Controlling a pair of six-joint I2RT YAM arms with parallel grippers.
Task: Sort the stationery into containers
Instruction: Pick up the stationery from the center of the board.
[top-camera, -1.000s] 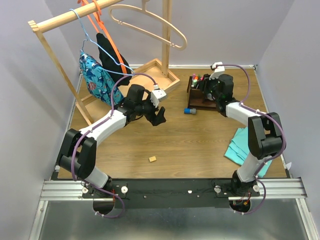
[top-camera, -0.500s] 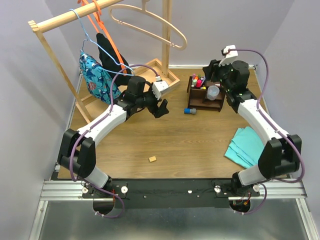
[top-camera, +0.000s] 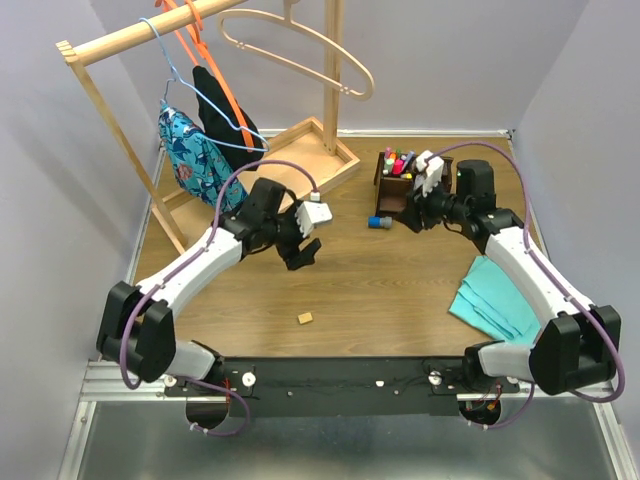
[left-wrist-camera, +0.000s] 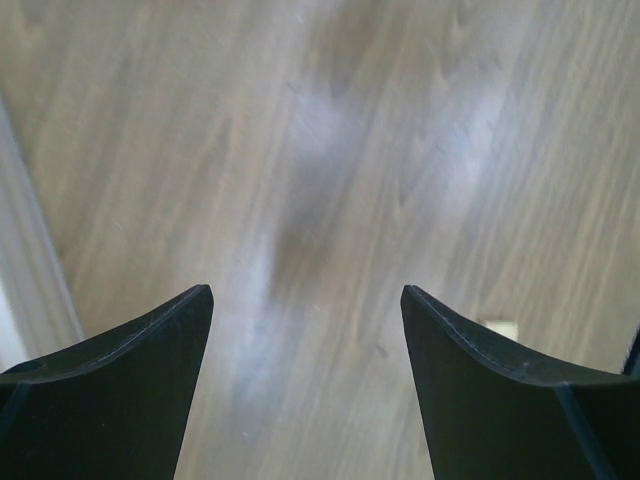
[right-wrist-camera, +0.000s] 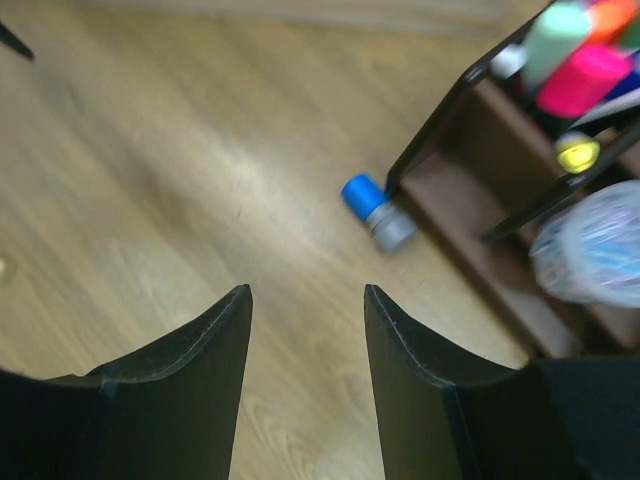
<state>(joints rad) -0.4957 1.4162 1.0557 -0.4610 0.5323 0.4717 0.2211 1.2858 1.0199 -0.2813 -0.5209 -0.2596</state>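
- Right gripper (right-wrist-camera: 307, 290) parted, empty; blue-capped marker (right-wrist-camera: 375, 212) lies mid-frame above its fingers, just beside the wooden organizer (right-wrist-camera: 465, 210).
- Left gripper (left-wrist-camera: 305, 295) wide, empty; tan eraser (left-wrist-camera: 497, 326) peeks by the frame-right finger.

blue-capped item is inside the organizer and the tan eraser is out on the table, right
No: the blue-capped item lies on the table beside the organizer, per the right wrist view. The tan eraser is indeed on the table.
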